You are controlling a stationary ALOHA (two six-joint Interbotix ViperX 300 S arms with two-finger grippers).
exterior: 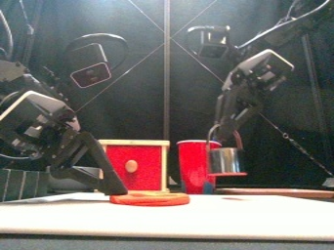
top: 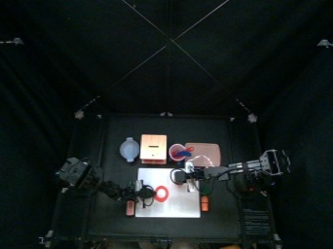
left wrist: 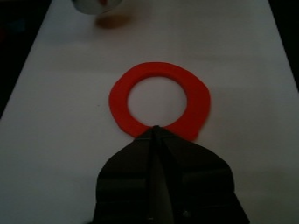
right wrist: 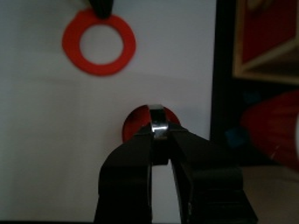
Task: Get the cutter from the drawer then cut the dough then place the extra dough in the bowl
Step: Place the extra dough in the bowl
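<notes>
A red dough ring [top: 159,195] lies flat on the white cutting board [top: 182,206]. My left gripper [left wrist: 156,131] is shut on the ring's [left wrist: 160,98] near edge, low over the board [left wrist: 233,52]. In the front view the left gripper [exterior: 120,187] touches the ring [exterior: 150,198]. My right gripper [right wrist: 156,133] is shut on the round metal cutter [right wrist: 156,122], which has red dough inside it. The right gripper holds the cutter [exterior: 229,160] clear above the board, right of the ring [right wrist: 100,42].
Behind the board stand the blue-grey bowl [top: 128,149], the wooden box [top: 156,149] with its red drawer front [exterior: 136,166], the red cup [exterior: 198,166] and the pink tray [top: 205,156].
</notes>
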